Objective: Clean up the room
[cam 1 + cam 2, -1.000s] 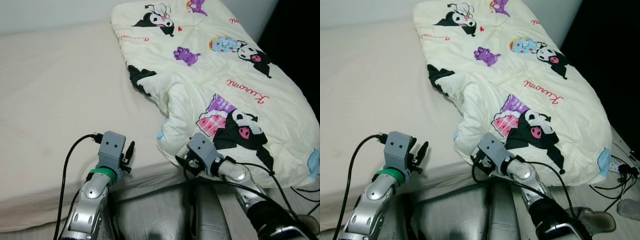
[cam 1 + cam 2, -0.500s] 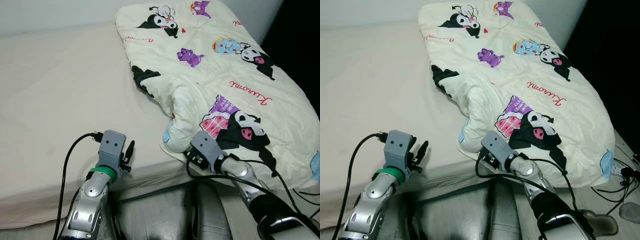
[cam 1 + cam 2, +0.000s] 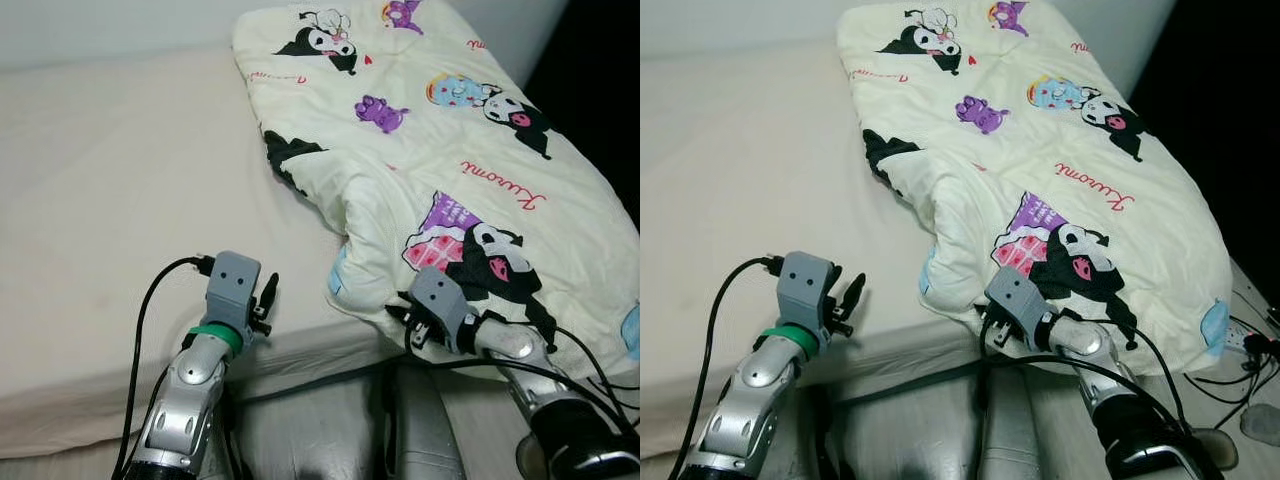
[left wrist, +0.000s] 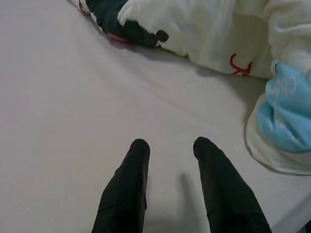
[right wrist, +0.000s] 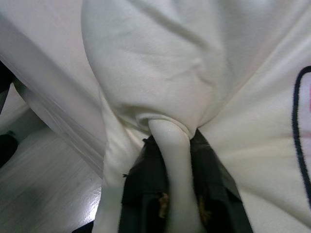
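Since a second ago my right gripper (image 5: 177, 155) has pulled to the right, dragging the near corner of the blanket (image 3: 450, 150) with it along the bed's near edge, and my left arm has edged forward a little.

From the right wrist camera I see both black fingers (image 5: 141, 184) pinched hard on a rolled fold of cream cloth squeezed between them, so the grip is closed on the blanket. Ahead of that gripper the blanket bunches into a raised hump, then spreads away across the right side of the bed (image 3: 110, 200), its cartoon prints facing up. A light blue patch of its underside (image 4: 284, 111) shows at the turned-up corner, just beside the right gripper and off to the right of my left one.

My left gripper (image 4: 167, 145) hovers low over the bare sheet near the bed's front edge, fingers parted with a clear gap and nothing between them. Ahead of it lies plain sheet up to the blanket's dark-printed edge.

Below the right arm, cables (image 3: 1240, 350) trail on the floor (image 3: 1250, 400), and a black cable (image 3: 140, 330) loops beside my left forearm.
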{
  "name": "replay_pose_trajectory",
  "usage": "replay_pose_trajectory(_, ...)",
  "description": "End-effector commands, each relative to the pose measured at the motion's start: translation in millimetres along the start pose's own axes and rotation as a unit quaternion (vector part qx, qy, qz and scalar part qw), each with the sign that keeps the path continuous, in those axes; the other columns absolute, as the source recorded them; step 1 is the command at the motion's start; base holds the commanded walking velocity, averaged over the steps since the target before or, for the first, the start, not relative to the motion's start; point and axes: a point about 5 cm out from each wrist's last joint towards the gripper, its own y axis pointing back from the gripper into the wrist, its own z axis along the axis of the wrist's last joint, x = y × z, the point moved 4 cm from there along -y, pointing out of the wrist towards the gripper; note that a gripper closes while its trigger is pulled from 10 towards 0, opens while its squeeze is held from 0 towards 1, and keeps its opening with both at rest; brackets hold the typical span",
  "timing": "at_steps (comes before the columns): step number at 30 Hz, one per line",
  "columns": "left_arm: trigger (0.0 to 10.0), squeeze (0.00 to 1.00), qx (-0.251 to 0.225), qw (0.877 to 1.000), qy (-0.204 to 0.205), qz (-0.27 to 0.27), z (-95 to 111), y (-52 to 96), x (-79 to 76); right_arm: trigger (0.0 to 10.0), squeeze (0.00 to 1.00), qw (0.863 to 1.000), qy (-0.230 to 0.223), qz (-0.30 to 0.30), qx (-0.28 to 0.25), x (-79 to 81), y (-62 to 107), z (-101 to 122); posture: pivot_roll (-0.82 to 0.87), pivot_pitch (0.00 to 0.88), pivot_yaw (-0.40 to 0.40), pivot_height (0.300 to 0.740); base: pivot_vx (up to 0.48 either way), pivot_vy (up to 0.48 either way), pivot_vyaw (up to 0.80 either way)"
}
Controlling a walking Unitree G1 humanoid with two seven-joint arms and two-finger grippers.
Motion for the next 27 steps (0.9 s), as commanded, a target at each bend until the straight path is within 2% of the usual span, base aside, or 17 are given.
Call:
replay_pose_trajectory(1,10.0,0.0,0.018,1.0,0.003,-0.004,-8,1.4,-1.0,0.0,0.0,0.999,-0.02,0.011,0.029,7.4,6.7,-18,-0.11,0.114,0.082,0.533,0.0,0.0,0.0)
replay_pose_trajectory(2,10.0,0.0,0.013,1.0,0.006,-0.005,-5,0.5,-1.5,0.0,0.0,0.999,-0.021,0.012,0.021,6.9,9.3,-14,-0.11,0.114,0.082,0.533,0.0,0.0,0.0)
replay_pose_trajectory(4,10.0,0.0,-0.022,0.999,0.001,-0.038,16,1.5,-2.8,0.0,0.0,0.999,-0.023,0.036,-0.023,8.3,16.4,6,-0.12,0.115,0.086,0.533,0.0,0.0,0.0)
replay_pose_trajectory(8,10.0,0.0,-0.038,0.997,-0.009,-0.065,27,5.6,2.2,0.0,0.0,0.997,-0.023,0.058,-0.037,11.2,19.5,16,-0.13,0.115,0.087,0.533,0.0,0.0,0.0)
replay_pose_trajectory(10,10.0,0.0,-0.049,0.991,-0.026,-0.119,39,16.0,15.3,0.0,0.0,0.994,-0.024,0.096,-0.045,18.7,24.3,24,-0.12,0.117,0.084,0.533,0.0,0.0,0.0)
replay_pose_trajectory(12,10.0,0.0,-0.049,0.991,-0.026,-0.119,39,16.0,15.3,0.0,0.0,0.994,-0.024,0.096,-0.045,18.7,24.3,24,-0.12,0.117,0.084,0.533,0.0,0.0,0.0)
replay_pose_trajectory(13,10.0,0.0,-0.054,0.985,-0.049,-0.158,47,25.8,26.4,0.0,0.0,0.991,-0.024,0.128,-0.045,26.4,28.7,28,-0.12,0.118,0.08,0.533,0.0,0.0,0.0)
replay_pose_trajectory(14,10.0,0.0,-0.054,0.985,-0.049,-0.158,47,25.8,26.4,0.0,0.0,0.991,-0.024,0.128,-0.045,26.4,28.7,28,-0.12,0.118,0.08,0.533,0.0,0.0,0.0)
replay_pose_trajectory(15,10.0,0.0,-0.053,0.975,-0.084,-0.197,56,37.5,42.5,0.0,0.0,0.985,-0.026,0.166,-0.045,36.7,34.8,32,-0.11,0.119,0.077,0.533,0.0,0.0,0.0)
replay_pose_trajectory(16,10.0,0.0,-0.053,0.975,-0.084,-0.197,56,37.5,42.5,0.0,0.0,0.985,-0.026,0.166,-0.045,36.7,34.8,32,-0.11,0.119,0.077,0.533,0.0,0.0,0.0)
replay_pose_trajectory(17,10.0,0.0,-0.048,0.965,-0.119,-0.229,65,48.5,56.1,0.0,0.0,0.977,-0.028,0.205,-0.047,46.7,41.3,38,-0.1,0.12,0.074,0.533,0.0,0.0,0.0)
replay_pose_trajectory(19,10.0,0.0,-0.032,0.948,-0.165,-0.27,75,64.0,69.2,0.0,0.0,0.961,-0.035,0.269,-0.052,64.1,53.9,50,-0.09,0.122,0.07,0.533,0.0,0.0,0.0)
replay_pose_trajectory(20,10.0,0.0,-0.025,0.943,-0.177,-0.282,76,68.5,70.1,0.0,0.0,0.954,-0.041,0.292,-0.056,71.1,59.2,57,-0.09,0.122,0.069,0.533,0.0,0.0,0.0)
replay_pose_trajectory(22,10.0,0.0,-0.02,0.939,-0.183,-0.29,75,71.4,69.7,0.0,0.0,0.947,-0.046,0.311,-0.059,76.9,63.6,61,-0.09,0.124,0.067,0.533,0.0,0.0,0.0)
replay_pose_trajectory(24,10.0,0.0,-0.02,0.939,-0.183,-0.29,75,71.4,69.7,0.0,0.0,0.947,-0.046,0.311,-0.059,76.9,63.6,61,-0.09,0.124,0.067,0.533,0.0,0.0,0.0)
replay_pose_trajectory(25,10.0,0.0,-0.015,0.937,-0.184,-0.297,75,74.0,68.6,0.0,0.0,0.942,-0.053,0.326,-0.058,82.2,67.5,64,-0.09,0.125,0.065,0.533,0.0,0.0,0.0)
replay_pose_trajectory(27,10.0,0.0,-0.012,0.936,-0.18,-0.302,72,75.2,63.9,0.0,0.0,0.944,-0.062,0.322,-0.044,84.0,66.0,58,-0.1,0.125,0.062,0.533,0.0,0.0,0.0)
